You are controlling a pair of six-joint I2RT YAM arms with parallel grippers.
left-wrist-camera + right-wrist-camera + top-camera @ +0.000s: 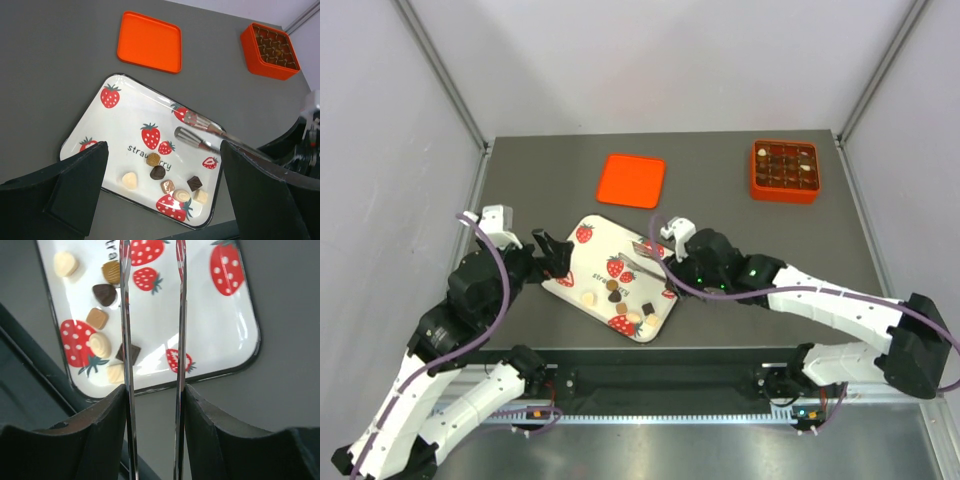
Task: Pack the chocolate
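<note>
OK, chocolate [157, 172] sits bunched at the near corner of the strawberry tray [135, 112], w/ more already in the orange box [265, 70] far right. R gripper [154, 405] is clamped partway on the tweezers [125, 315], whose tips hang apart over the tray w/ nothing between them. L gripper [555, 257] gapes wide, empty, by the tray's left edge. Pieces look light, smooth, easily dented, so I'd pinch gently across the flat sides, dark square one first.
</note>
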